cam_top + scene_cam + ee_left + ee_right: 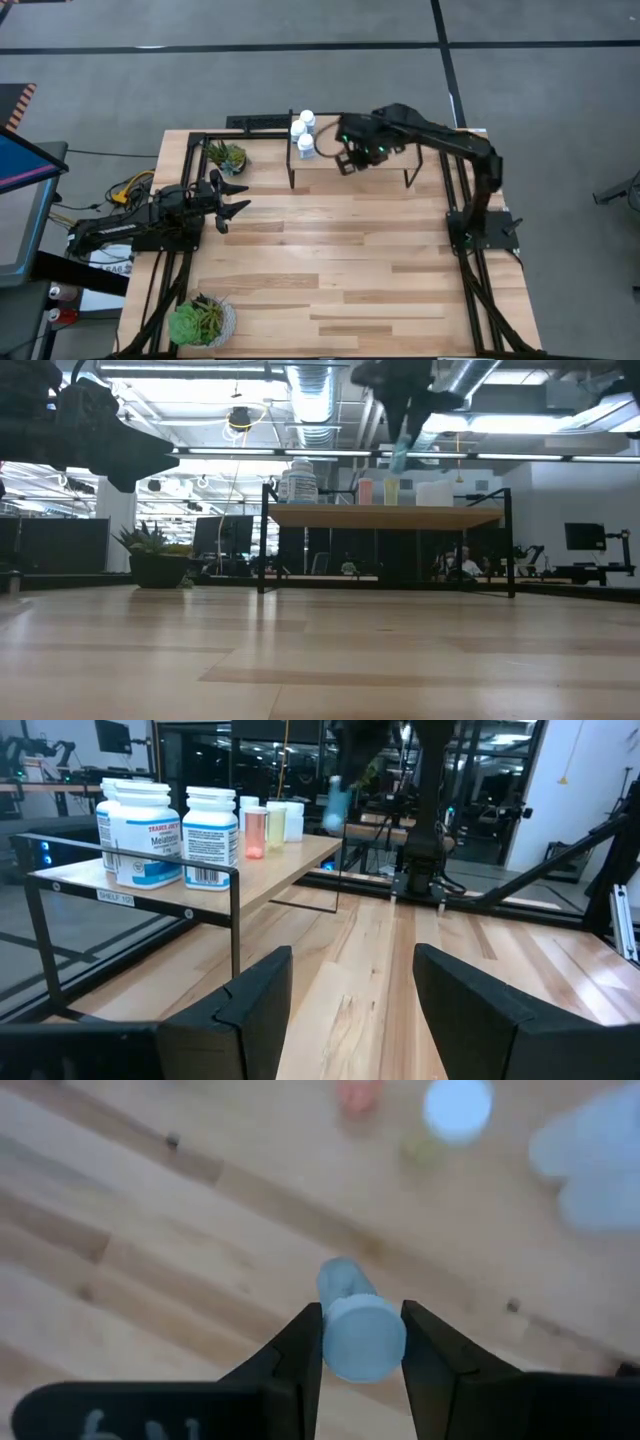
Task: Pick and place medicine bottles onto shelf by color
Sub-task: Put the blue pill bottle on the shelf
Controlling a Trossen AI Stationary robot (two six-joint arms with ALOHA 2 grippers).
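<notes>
The shelf [385, 158] stands at the table's far edge. Three larger white bottles [150, 830] stand at its left end. A small orange bottle [255, 830], a pale yellowish one [275, 823] and two white ones [293, 820] stand farther along. My right gripper [362, 1370] is above the shelf's middle [350, 155], shut on a small pale-blue bottle [400, 455]. My left gripper [350, 1010] is open and empty over the table's left side [232, 198], pointing toward the right. My right gripper pinches the pale-blue bottle by its cap end [365, 1342] between its two fingers. The fingers come from above, pointing down. The bottle hangs below them, a little tilted [401, 452], clear of the shelf board.
One potted plant [226, 155] stands at the far left beside the shelf, another [200, 320] at the near left corner. The shelf's black legs [292, 172] stand on the table. Bare plank top lies between the shelf and the near edge.
</notes>
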